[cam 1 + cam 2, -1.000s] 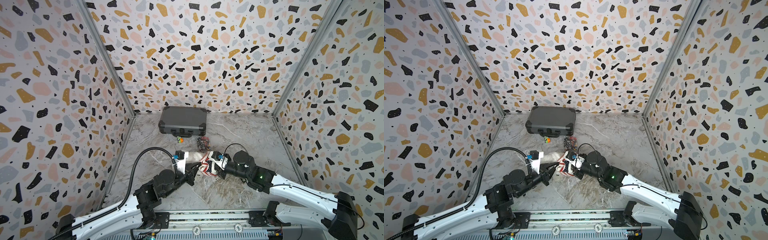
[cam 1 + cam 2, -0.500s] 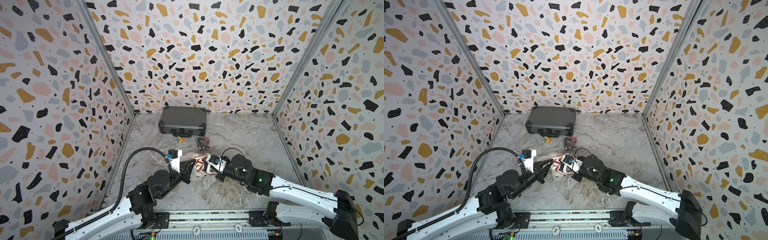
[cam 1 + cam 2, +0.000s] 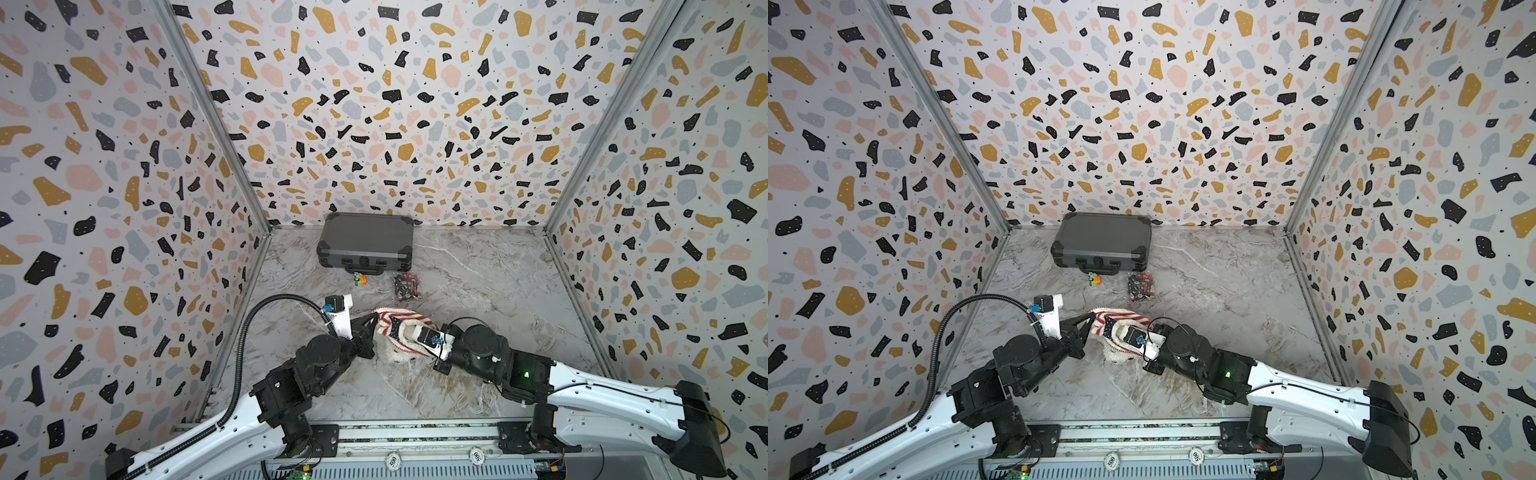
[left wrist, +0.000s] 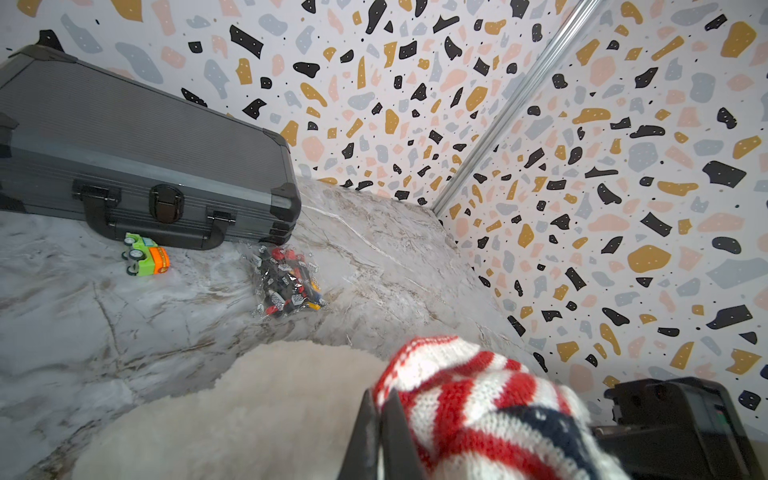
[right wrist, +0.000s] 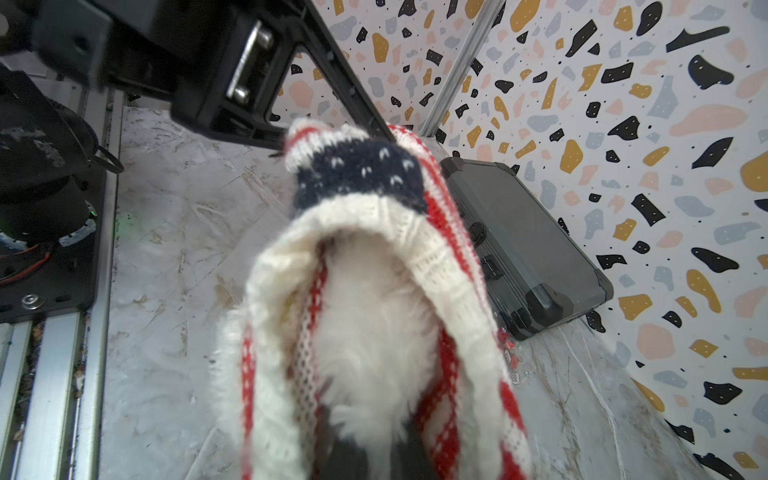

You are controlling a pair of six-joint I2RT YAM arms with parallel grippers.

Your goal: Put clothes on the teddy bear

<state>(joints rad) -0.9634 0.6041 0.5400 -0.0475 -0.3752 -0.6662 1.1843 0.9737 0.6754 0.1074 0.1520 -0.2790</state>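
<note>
The teddy bear (image 3: pixel 400 356) is a white fluffy plush held up over the front middle of the floor, mostly inside a red, white and navy knitted sweater (image 3: pixel 400 321). My left gripper (image 3: pixel 376 321) is shut on the sweater's edge (image 4: pixel 478 395), and bare white fur (image 4: pixel 270 407) lies beside it. My right gripper (image 5: pixel 365 449) reaches into the sweater's cream-ribbed opening (image 5: pixel 357 174) and is shut on a tuft of the bear's fur (image 5: pixel 374 324). In both top views the right wrist camera hides those fingertips. The bear's face is hidden.
A closed grey case (image 3: pixel 365 241) lies against the back wall. A small green and orange toy car (image 3: pixel 359 279) and a clear bag of small bricks (image 3: pixel 407 286) sit in front of it. Speckled walls close in three sides.
The left gripper has moved slightly toward the back and the right one slightly toward the front with the sweater and bear, and the sweater now sits higher and more bunched. The left wrist has swung further left. Both grips are unchanged.
</note>
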